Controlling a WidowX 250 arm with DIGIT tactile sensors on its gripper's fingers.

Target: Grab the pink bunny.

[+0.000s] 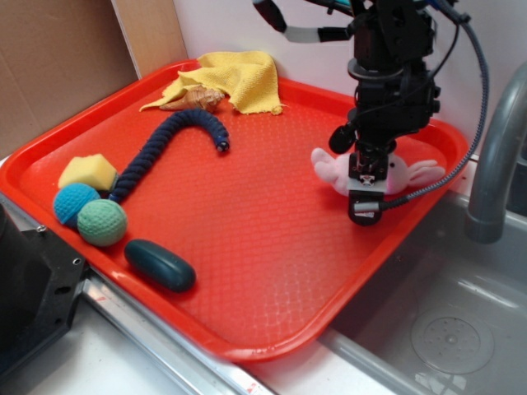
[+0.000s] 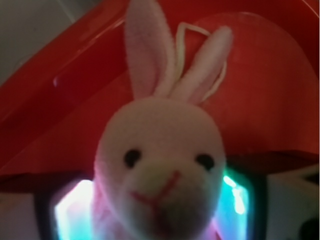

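The pink bunny (image 1: 405, 174) lies on its back near the right rim of the red tray (image 1: 247, 247), ears pointing right. My gripper (image 1: 366, 188) has come straight down over its middle, hiding part of the body. In the wrist view the pink bunny (image 2: 160, 155) fills the frame, face toward the camera and ears up. Its body sits between the two glowing pads (image 2: 75, 210) of my gripper (image 2: 155, 222), which press against both of its sides. The bunny still rests on the tray.
On the tray's left are a blue knitted ball (image 1: 75, 202), a green knitted ball (image 1: 102, 222), a yellow sponge (image 1: 87, 171), a dark blue rope (image 1: 165, 146) and a dark teal oval (image 1: 160, 264). A yellow cloth (image 1: 239, 76) and shell (image 1: 196, 99) lie at the back. A grey faucet (image 1: 498, 156) and sink (image 1: 445, 329) stand right.
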